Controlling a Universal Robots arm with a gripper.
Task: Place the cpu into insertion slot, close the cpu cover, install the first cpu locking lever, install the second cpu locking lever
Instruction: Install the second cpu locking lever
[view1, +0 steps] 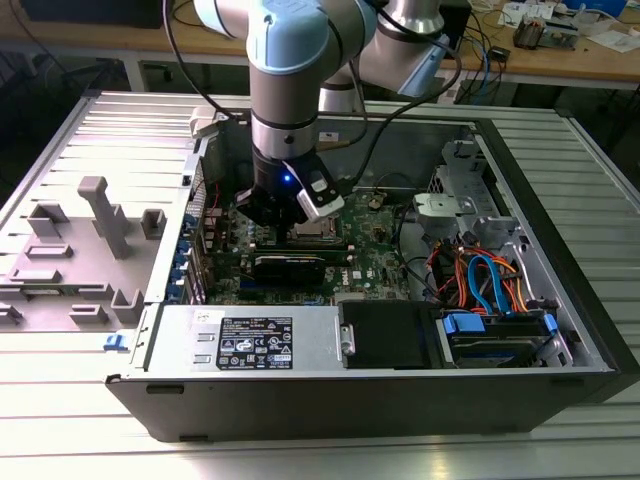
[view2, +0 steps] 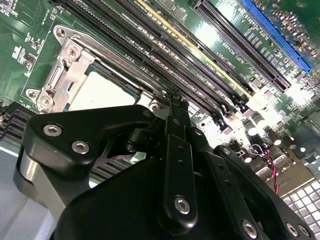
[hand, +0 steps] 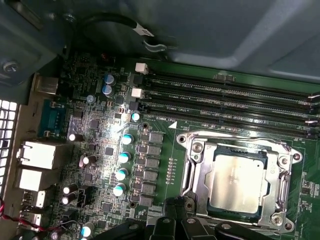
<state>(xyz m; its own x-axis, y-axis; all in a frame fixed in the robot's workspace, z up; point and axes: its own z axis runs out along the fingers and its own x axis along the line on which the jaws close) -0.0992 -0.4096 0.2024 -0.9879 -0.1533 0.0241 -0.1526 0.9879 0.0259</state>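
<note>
- currently the cpu (hand: 236, 181) is seen seated in the insertion slot (hand: 186, 172), with the cpu cover (hand: 279, 196) laid down around it.
- the gripper (hand: 175, 206) is held just above the slot's edge.
- the jaws are closed; nothing is seen gripped.

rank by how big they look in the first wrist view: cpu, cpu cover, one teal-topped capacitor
1. cpu cover, the silver frame lying closed around the chip.
2. cpu, seated inside that frame, so clearly smaller.
3. teal-topped capacitor, far the smallest.
All sit on the same board, so nearness hardly skews this.
</note>
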